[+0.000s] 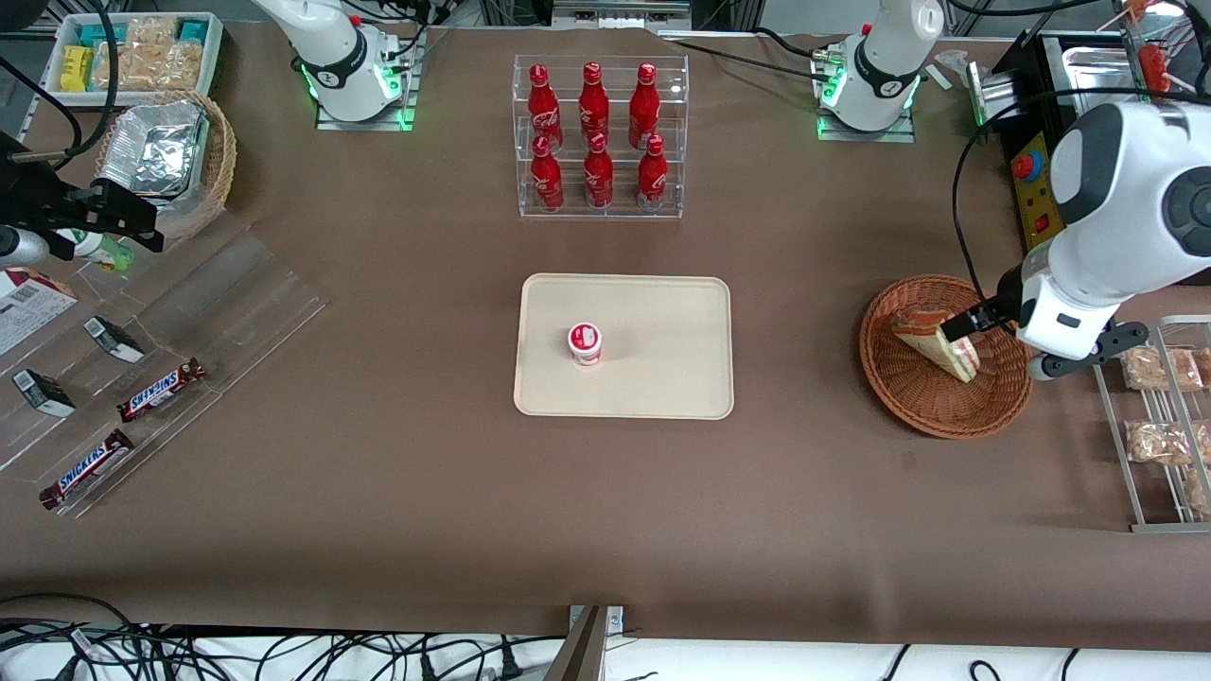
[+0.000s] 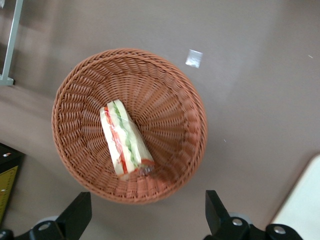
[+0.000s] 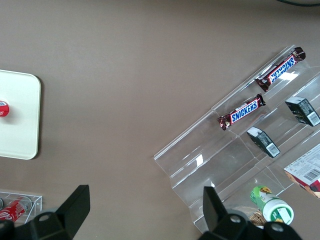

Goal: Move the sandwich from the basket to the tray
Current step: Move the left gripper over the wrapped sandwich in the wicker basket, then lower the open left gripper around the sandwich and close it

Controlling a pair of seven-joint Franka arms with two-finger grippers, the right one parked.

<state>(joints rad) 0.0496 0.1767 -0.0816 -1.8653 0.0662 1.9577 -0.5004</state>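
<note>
The tray point(image 1: 653, 378) is seen mid-table, and only a small red-capped cup point(image 1: 585, 343) is stood on it; no sandwich has been delivered, so the placing half of the task is judged entirely undone. Toward the working arm's end of the table, the basket point(image 1: 922, 402) is found well apart from the tray, and the sandwich point(image 1: 937, 342) is lodged inside it, leaned against the woven wall away from the arm. From the wrist, the sandwich point(image 2: 125, 140) is shown lying in the basket point(image 2: 170, 90) with its green and red layers turned up, untouched. The gripper point(image 1: 967, 322) is hung above the basket's rim, high over the sandwich, and its fingers point(image 2: 75, 215) are spread wide with nothing between them, the wedge sitting clear of both tips. So the approach is reckoned to be under way and no grasp has been made: a descent, a closing on the wrap, a lift, a carry across bare cloth to the tray and a release are all left. Room beside the cup is judged ample for the set-down.
</note>
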